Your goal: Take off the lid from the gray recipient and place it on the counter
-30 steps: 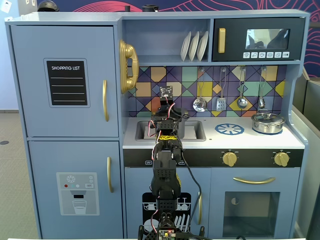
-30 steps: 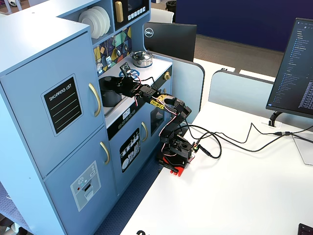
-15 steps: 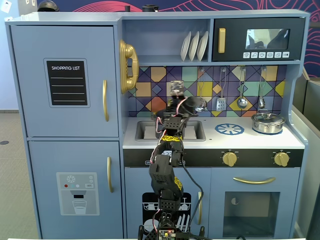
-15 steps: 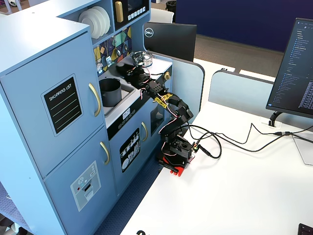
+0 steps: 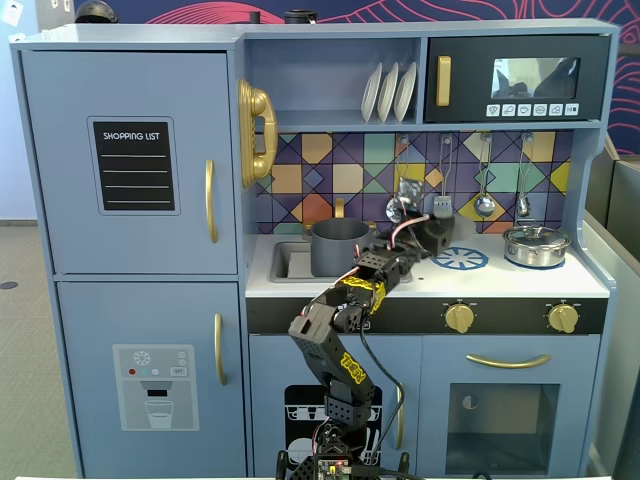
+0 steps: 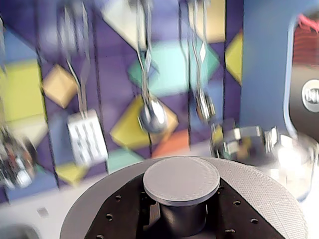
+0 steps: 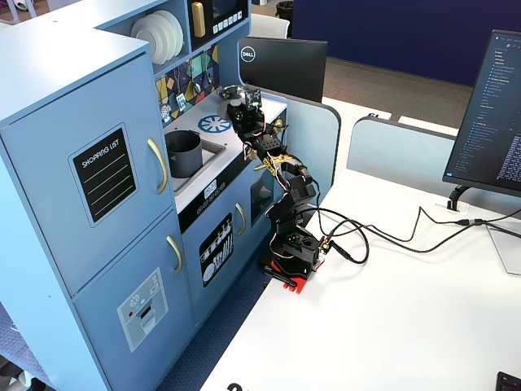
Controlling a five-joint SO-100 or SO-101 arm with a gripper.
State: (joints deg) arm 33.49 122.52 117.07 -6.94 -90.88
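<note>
In the wrist view my gripper (image 6: 180,211) is shut on the central knob (image 6: 181,179) of the dark gray lid (image 6: 271,196), whose flat disc spreads round the black fingers (image 6: 119,214). In both fixed views the gripper (image 5: 436,233) (image 7: 244,110) holds it above the white counter (image 5: 420,280), near the blue burner print (image 5: 462,259) (image 7: 214,124). The gray recipient (image 5: 340,247) (image 7: 183,152) stands uncovered in the sink basin to the left in a fixed view, apart from the gripper.
A shiny silver pot (image 5: 536,244) (image 6: 244,143) with its own lid stands on the counter, right of the burner in a fixed view. Utensils (image 6: 152,114) hang on the tiled back wall. A gold tap (image 5: 339,208) stands behind the gray recipient.
</note>
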